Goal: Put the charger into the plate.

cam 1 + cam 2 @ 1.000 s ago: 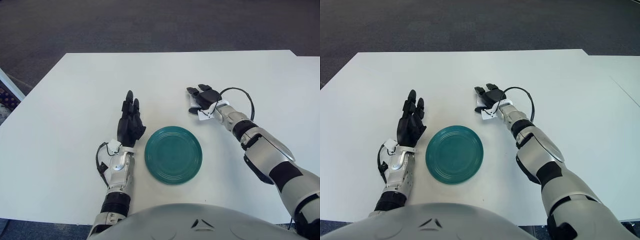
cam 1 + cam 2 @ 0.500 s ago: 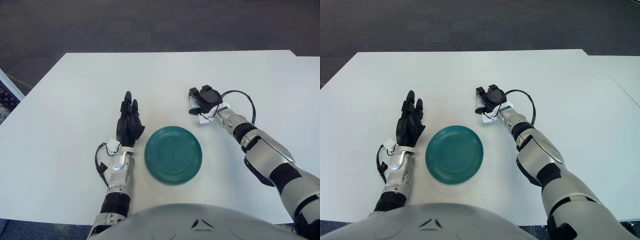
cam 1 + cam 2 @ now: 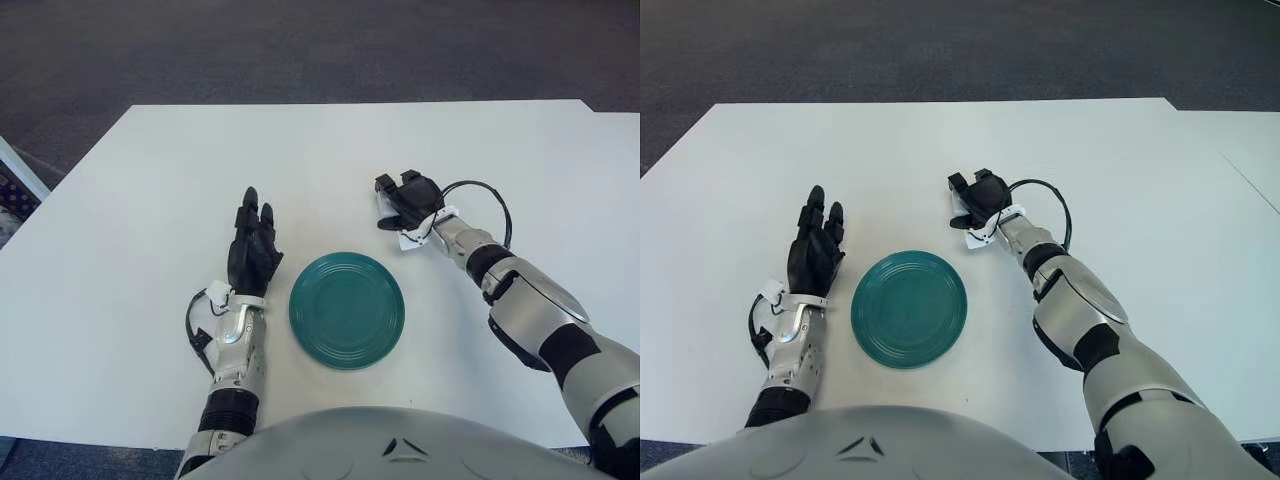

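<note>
Right hand (image 3: 405, 200) curled over white charger (image 3: 386, 205), mostly hidden.

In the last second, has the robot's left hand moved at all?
Yes. The left hand has slid a little to the robot's left, widening the gap to the green plate, fingers still spread and holding nothing.

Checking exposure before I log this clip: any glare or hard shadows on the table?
Left eye view: white table evenly lit, no glare; right hand casts only a faint shadow. Right eye view: green plate shows soft sheen, ridges readable; left hand beside it.
</note>
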Action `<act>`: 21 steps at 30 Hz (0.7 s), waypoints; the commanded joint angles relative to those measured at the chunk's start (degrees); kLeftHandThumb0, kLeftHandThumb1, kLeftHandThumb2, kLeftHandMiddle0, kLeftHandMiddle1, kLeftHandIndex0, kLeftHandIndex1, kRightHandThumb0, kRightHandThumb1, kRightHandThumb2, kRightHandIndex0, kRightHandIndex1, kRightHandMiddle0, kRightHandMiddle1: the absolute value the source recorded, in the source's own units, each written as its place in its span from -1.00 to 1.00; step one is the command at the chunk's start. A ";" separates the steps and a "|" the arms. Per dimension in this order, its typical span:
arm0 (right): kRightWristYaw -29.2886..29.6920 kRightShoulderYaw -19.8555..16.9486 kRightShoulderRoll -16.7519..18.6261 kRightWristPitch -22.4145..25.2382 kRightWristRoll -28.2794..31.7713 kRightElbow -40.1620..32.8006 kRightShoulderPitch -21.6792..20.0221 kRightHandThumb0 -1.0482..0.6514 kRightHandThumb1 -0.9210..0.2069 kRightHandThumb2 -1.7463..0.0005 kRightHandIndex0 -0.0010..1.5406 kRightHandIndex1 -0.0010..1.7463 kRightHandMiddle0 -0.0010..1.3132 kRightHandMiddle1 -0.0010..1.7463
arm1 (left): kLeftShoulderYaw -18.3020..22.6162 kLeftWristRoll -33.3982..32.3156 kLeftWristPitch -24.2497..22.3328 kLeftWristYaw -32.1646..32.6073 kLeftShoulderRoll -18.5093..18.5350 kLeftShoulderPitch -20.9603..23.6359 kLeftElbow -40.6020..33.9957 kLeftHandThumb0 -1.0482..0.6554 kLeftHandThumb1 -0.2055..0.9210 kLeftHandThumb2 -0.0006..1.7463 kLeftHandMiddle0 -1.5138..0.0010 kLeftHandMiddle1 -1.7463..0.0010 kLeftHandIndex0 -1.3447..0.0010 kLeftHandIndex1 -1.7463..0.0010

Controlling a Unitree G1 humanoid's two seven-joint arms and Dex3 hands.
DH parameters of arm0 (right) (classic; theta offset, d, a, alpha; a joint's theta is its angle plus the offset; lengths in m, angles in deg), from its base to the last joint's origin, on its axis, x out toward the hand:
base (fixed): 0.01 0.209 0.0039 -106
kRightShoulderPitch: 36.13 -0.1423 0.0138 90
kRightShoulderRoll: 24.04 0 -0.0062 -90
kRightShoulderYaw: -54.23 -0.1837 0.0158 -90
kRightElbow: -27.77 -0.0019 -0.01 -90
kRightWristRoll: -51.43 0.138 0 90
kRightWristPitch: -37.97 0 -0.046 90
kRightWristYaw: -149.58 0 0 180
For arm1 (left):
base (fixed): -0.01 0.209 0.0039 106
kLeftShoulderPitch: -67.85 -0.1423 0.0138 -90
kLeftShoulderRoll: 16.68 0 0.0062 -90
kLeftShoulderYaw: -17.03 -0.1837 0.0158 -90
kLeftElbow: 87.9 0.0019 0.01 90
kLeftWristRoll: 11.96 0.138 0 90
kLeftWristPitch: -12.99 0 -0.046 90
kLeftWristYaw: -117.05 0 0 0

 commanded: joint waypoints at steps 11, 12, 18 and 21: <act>-1.52 -0.52 0.46 -2.57 -0.28 1.67 3.73 -0.30 -1.00 0.23 0.11 1.00 0.09 1.00 | 1.83 -1.37 -0.83 -0.88 -3.66 -2.20 6.56 -1.00 1.00 -0.15 1.00 1.00 0.93 0.96; -1.47 -0.55 0.44 -2.62 -0.31 1.67 3.74 -0.30 -1.00 0.22 0.11 1.00 0.09 1.00 | 1.84 -1.25 -0.77 -0.82 -3.67 -2.19 6.59 -1.00 1.00 -0.15 1.00 1.00 0.94 0.96; -0.72 -1.79 0.04 -2.69 0.49 1.18 3.12 -0.29 -1.00 0.22 0.13 1.00 0.09 1.00 | 2.09 -1.25 0.25 -1.60 -3.59 -1.94 7.14 -1.00 1.00 -0.14 1.00 1.00 0.91 0.95; -0.70 -2.90 0.20 -2.36 1.14 1.58 2.25 -0.31 -1.00 0.20 0.13 1.00 0.08 1.00 | 2.33 -1.69 0.38 -2.33 -3.52 -1.68 7.58 -1.00 1.00 -0.14 1.00 1.00 0.91 0.95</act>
